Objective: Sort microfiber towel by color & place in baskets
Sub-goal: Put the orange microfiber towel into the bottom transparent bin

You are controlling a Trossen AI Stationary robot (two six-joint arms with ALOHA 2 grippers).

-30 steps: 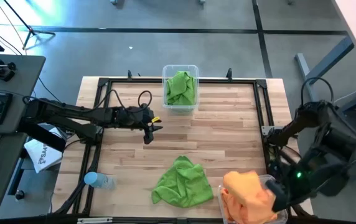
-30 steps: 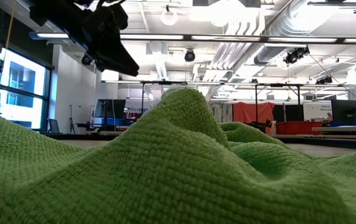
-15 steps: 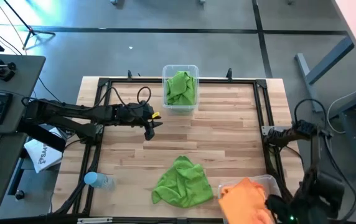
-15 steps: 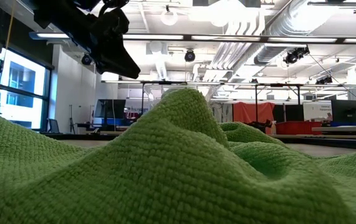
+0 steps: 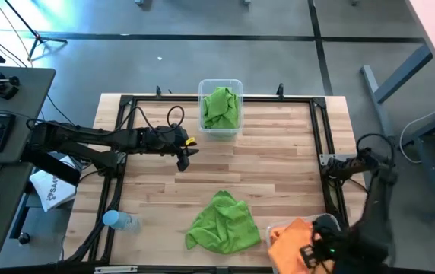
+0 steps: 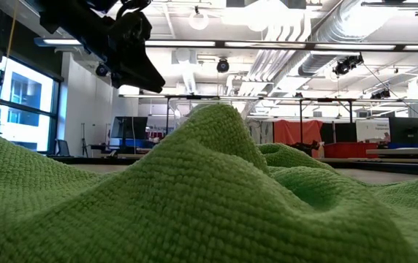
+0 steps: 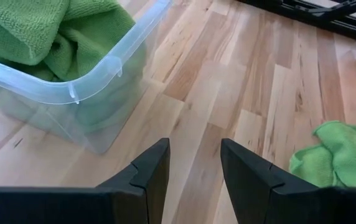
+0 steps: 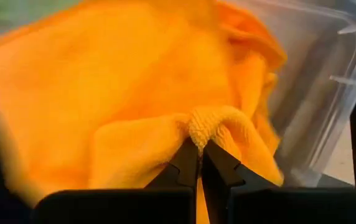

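An orange towel (image 5: 288,241) hangs over the clear basket (image 5: 330,222) at the table's near right corner, with my right gripper (image 8: 200,152) shut on it. A loose green towel (image 5: 221,222) lies crumpled on the table near the front edge and fills the low view (image 6: 209,190). The far basket (image 5: 220,106) holds green towels (image 7: 47,31). My left gripper (image 5: 185,156) hovers open over bare wood just near-left of that basket, nothing between its fingers (image 7: 193,158). My right gripper pinches a bunched fold of the orange towel (image 8: 208,124) between its two fingertips. The fingers come from above, pointing down. The rest of the towel spreads slack below them, over the clear basket's wall (image 8: 327,81); whether it rests on the basket's floor is hidden.
A blue-capped bottle (image 5: 119,221) lies at the near left beside the black frame rail (image 5: 119,137). A white paper bag (image 5: 50,190) sits off the table's left edge. Bare wood (image 5: 278,160) lies between the two baskets.
My right gripper has sunk toward the near right basket and tipped to point straight down, staying shut on the orange towel, which has come down with it and shifted slightly toward the table's left. My left gripper has kept its place, open.
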